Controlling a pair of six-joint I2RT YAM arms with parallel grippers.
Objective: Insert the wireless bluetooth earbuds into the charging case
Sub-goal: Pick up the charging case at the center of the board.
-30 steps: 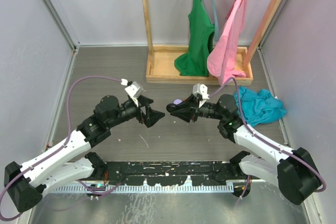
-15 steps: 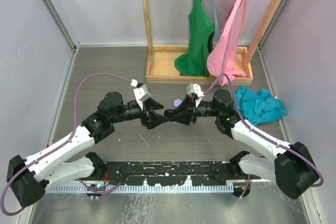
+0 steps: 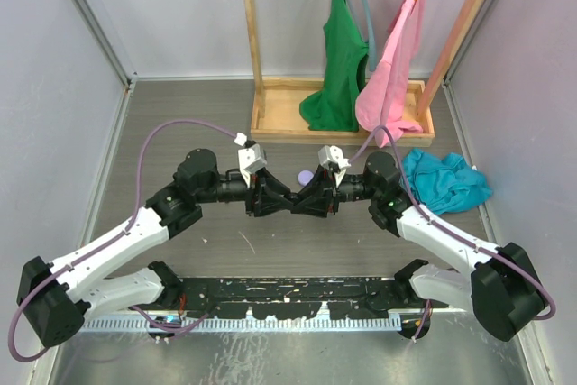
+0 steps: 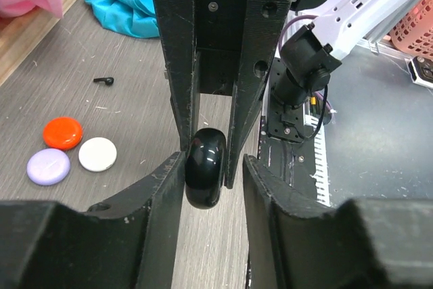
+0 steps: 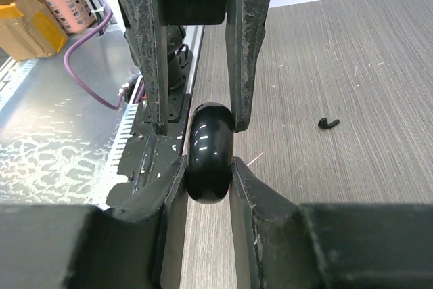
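1. The right fingers (image 5: 169, 197), matte black plastic with scuffed inner faces, are closed tight on the charging case (image 5: 210, 150), one pad pressed against each side.
2. The charging case is a smooth, glossy black shape with rounded edges, held clear of the desk (image 3: 180, 123) about mid-desk.
3. The left fingers (image 4: 162, 197) come in from the opposite side and straddle the same case, only partly closed. One pad touches it, and a slim gap shows at the other.
4. A tiny black earbud (image 4: 103, 80), curved with a short stem, lies alone on the grey, fine-grained desk, well apart from the case and nearer the crumpled teal cloth (image 4: 132, 5).
5. Three flat round discs (image 4: 62, 132), red, white and lilac, sit clustered together on the desk surface.
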